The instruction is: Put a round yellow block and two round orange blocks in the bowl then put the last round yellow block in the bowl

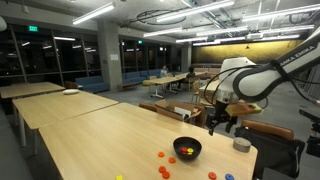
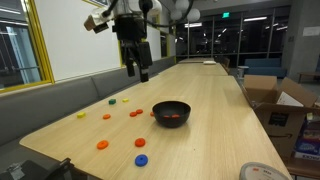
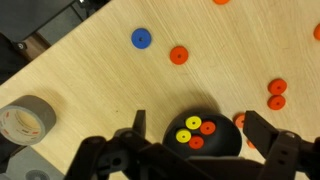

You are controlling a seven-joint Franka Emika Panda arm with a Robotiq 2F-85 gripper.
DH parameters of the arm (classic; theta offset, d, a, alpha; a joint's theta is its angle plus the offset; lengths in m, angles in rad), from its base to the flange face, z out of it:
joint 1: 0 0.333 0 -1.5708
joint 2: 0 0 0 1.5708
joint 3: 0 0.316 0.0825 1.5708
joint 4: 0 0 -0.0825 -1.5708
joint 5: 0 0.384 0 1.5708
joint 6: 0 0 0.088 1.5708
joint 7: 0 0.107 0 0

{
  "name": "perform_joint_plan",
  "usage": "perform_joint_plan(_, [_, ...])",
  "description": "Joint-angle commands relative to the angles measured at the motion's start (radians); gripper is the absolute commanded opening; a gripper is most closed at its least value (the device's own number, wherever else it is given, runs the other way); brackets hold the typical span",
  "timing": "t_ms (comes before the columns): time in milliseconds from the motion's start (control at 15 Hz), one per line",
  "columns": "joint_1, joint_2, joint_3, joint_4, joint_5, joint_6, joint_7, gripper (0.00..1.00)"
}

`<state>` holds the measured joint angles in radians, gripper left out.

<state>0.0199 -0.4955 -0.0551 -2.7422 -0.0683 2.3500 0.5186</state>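
The black bowl (image 3: 226, 143) lies directly below my gripper (image 3: 202, 128) in the wrist view. It holds two round yellow blocks (image 3: 193, 122) and two round orange blocks (image 3: 208, 127), all side by side. My gripper is open and empty, with one finger on each side of the bowl, well above it. In both exterior views the gripper (image 1: 220, 124) (image 2: 139, 71) hangs above the table, near the bowl (image 1: 187, 149) (image 2: 171, 105). Orange shows inside the bowl (image 2: 172, 117).
Loose orange blocks (image 3: 277, 94) (image 3: 178, 55) (image 2: 102, 145) and a blue block (image 3: 140, 38) (image 2: 141, 159) lie on the wooden table (image 1: 100, 135). Small yellow pieces (image 2: 82, 115) lie further off. A grey tape roll (image 3: 22, 120) (image 1: 241, 145) sits near the table edge.
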Motion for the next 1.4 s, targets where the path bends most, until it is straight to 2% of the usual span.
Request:
perform_joint_plan(0, [-0.065,-0.222,0.033,-0.007,0.043,-0.208,-0.094,1.00])
perform_joint_plan(200, [-0.092,-0.333,0.016,-0.026,0.024,-0.327,-0.198,1.00])
perform_joint_plan(267, [-0.096,-0.333,0.006,0.001,0.016,-0.358,-0.248,1.00])
perform_joint_plan(733, [-0.077,-0.335,-0.118,-0.001,-0.012,-0.351,-0.689,1.00])
perform_joint_plan(867, [-0.082,-0.325,-0.153,-0.003,-0.018,-0.353,-0.781,1.00])
perform_joint_plan(1000, [-0.098,-0.311,-0.177,-0.007,-0.019,-0.343,-0.817,1.00])
perform_joint_plan(1067, [-0.097,-0.320,-0.148,-0.009,-0.001,-0.353,-0.769,1.00])
perform_joint_plan(1333, [-0.099,-0.308,-0.169,-0.011,-0.002,-0.352,-0.802,1.00])
